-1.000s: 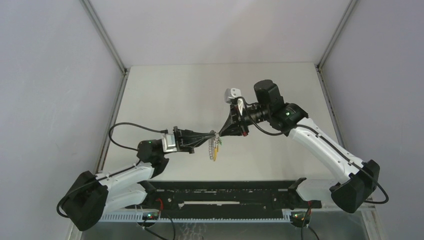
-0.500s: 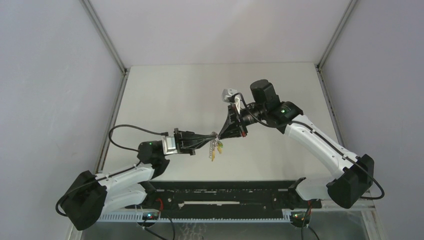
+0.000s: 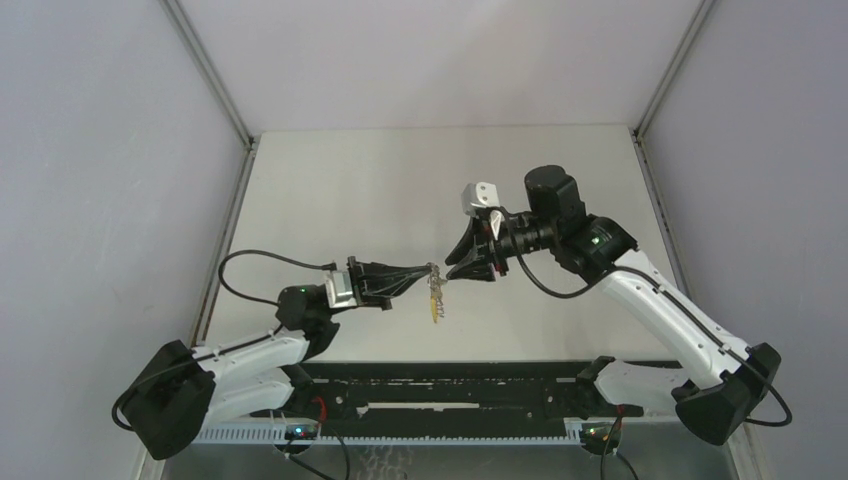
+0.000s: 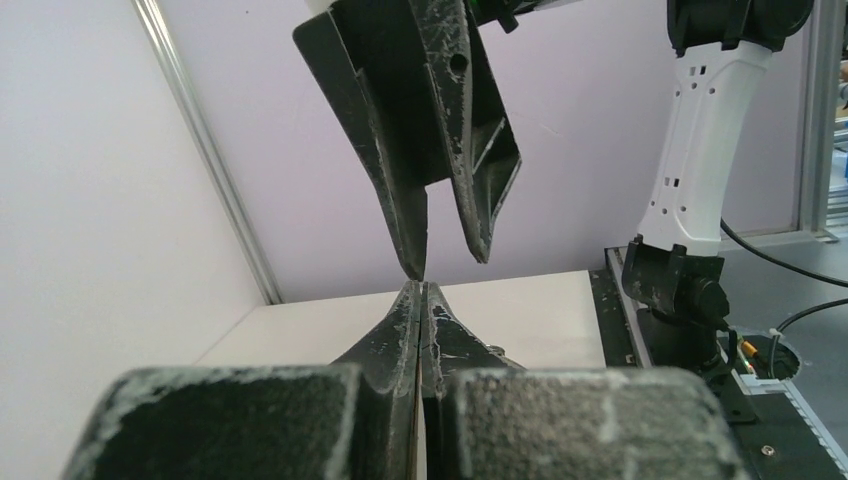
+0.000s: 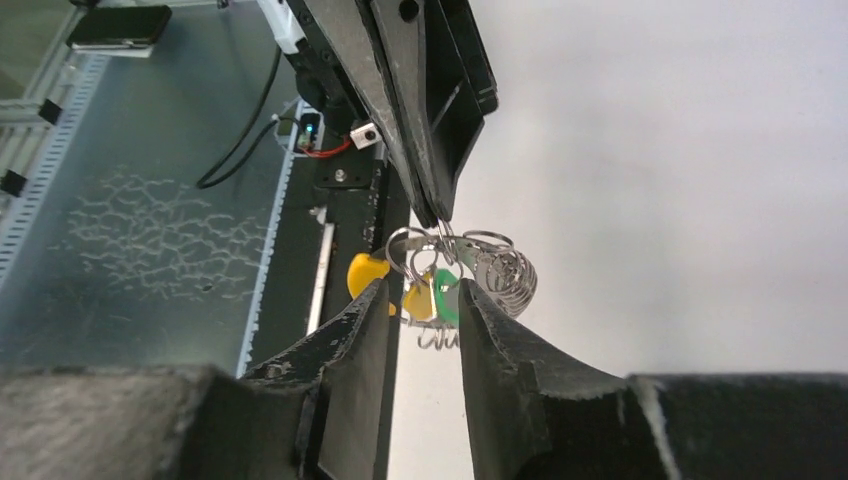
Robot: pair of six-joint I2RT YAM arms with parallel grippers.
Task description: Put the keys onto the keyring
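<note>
My left end effector (image 3: 431,269) clenched the keyring (image 5: 505,272) over the worktop (image 3: 330,180) middle; my right end effector (image 3: 453,272) hung released. The keys (image 5: 447,300) seemed threaded, so I'd retreat straight, snagging nothing.

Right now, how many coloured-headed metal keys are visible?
3: green-headed key and two yellow-headed keys, side by side at the grey metal keyring held by the left gripper; others may be hidden.

Keyring (image 5: 505,272): grey coiled wire, hanging in air. Keys (image 5: 420,300): yellow, green heads, bunched against it.
</note>
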